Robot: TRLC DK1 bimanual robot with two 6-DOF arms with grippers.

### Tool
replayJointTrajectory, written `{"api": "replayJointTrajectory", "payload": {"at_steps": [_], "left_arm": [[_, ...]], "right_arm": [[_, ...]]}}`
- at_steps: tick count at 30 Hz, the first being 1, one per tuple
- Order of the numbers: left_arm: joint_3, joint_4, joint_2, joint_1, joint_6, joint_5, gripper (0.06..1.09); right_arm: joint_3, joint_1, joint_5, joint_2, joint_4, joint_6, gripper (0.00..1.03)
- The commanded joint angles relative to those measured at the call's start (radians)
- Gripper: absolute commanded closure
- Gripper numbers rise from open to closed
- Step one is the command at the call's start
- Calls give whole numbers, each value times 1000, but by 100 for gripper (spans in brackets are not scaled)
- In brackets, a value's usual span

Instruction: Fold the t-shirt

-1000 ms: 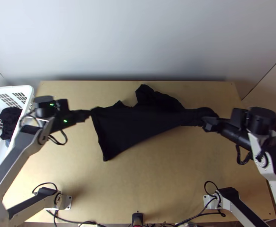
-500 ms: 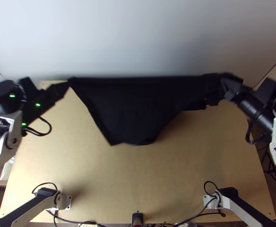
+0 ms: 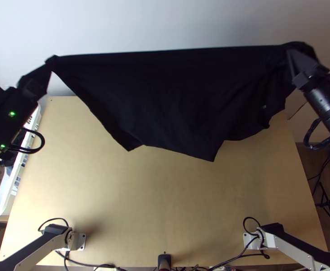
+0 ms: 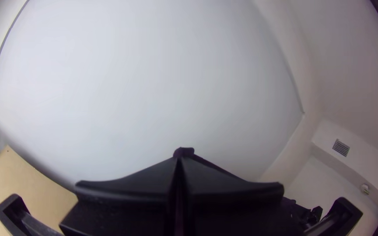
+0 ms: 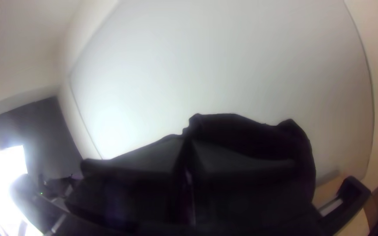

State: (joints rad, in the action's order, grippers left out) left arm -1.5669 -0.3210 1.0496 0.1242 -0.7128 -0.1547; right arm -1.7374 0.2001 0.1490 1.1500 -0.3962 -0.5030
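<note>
With the left claw [image 4: 179, 159] and right claw [image 5: 188, 140] both clamped on the t-shirt [image 3: 165, 99], I judged that overtensioning its taut edge risked slippage.

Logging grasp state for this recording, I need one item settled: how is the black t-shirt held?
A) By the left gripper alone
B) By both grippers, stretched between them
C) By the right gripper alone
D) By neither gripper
B: the t-shirt spans from the left gripper to the right gripper, its upper edge drawn nearly straight, with each gripper's jaws closed on cloth.
</note>
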Motion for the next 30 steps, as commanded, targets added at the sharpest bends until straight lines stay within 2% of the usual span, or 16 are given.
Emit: {"api": "replayJointTrajectory", "payload": {"at_steps": [1, 6, 10, 16, 24, 30], "left_arm": [[-30, 36, -39, -12, 1, 40, 105], [-2, 8, -143, -69, 10, 38, 105], [36, -36, -247, -97, 56, 29, 105], [91, -124, -393, -123, 131, 26, 105], [125, -197, -523, -159, 170, 26, 105], [197, -196, -556, -158, 170, 9, 105]], "right_arm": [[-116, 5, -28, -9, -13, 14, 100], [-142, 1, -26, -157, -109, 20, 100], [-182, 5, -14, -263, -283, 75, 100], [-154, 2, -14, -424, -402, 179, 100], [-286, 13, -17, -427, -544, 196, 100], [-148, 45, -14, -423, -535, 192, 100]]}}
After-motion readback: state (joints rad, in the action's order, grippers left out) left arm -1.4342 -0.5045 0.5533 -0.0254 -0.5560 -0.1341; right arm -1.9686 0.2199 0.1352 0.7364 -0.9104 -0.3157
